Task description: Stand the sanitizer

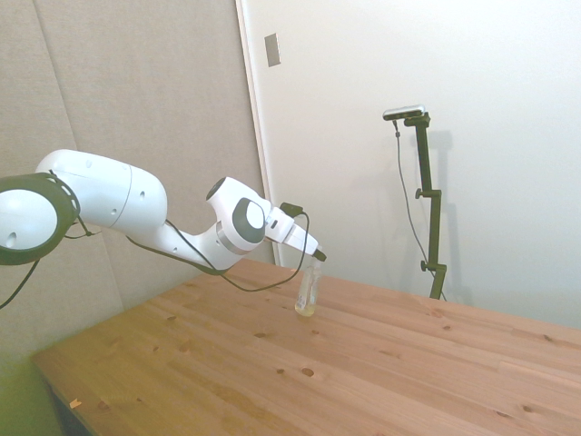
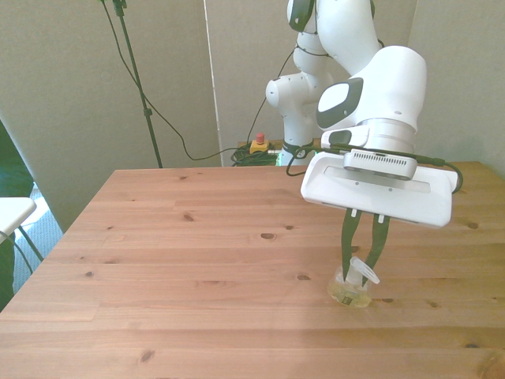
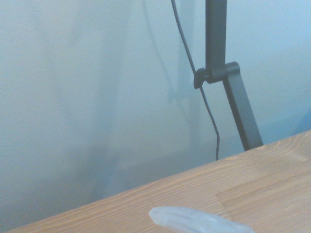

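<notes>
Gripper [image 2: 361,254] closed on sanitizer [image 1: 310,292] near its top, long axis near upright, base touching table [image 1: 381,381].

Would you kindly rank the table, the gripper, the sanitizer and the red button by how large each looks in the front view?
Largest to smallest:
1. table
2. gripper, with its white housing, though it is close to the camera
3. sanitizer
4. red button, far back, so its real size relative to the sanitizer is unsure
</notes>
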You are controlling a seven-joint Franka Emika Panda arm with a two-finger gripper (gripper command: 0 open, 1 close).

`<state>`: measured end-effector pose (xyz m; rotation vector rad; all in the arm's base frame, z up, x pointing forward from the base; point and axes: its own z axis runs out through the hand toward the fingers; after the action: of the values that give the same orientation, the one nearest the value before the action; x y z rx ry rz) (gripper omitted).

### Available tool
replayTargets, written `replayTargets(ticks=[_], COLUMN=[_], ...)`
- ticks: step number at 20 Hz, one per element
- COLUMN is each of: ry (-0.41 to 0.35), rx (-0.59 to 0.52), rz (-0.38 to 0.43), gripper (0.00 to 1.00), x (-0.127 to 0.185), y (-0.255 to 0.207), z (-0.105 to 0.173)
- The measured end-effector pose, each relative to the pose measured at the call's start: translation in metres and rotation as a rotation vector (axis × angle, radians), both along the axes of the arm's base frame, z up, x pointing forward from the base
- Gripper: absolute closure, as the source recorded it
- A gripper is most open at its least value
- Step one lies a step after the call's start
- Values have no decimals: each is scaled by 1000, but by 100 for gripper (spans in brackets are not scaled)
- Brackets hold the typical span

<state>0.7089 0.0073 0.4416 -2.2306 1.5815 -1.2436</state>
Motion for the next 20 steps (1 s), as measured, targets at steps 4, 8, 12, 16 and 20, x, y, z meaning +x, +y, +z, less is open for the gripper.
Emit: replayTargets(ticks=[4, 8, 12, 16, 20], ry=[-63, -112, -148, -164, -166], rx=[-34, -59, -71, -88, -92], rz=[-31, -58, -70, -66, -65], gripper=[100, 100, 100, 0, 0], x=[-8, -16, -24, -30, -35], y=[7, 14, 18, 22, 24], z=[-1, -6, -14, -18, -19])
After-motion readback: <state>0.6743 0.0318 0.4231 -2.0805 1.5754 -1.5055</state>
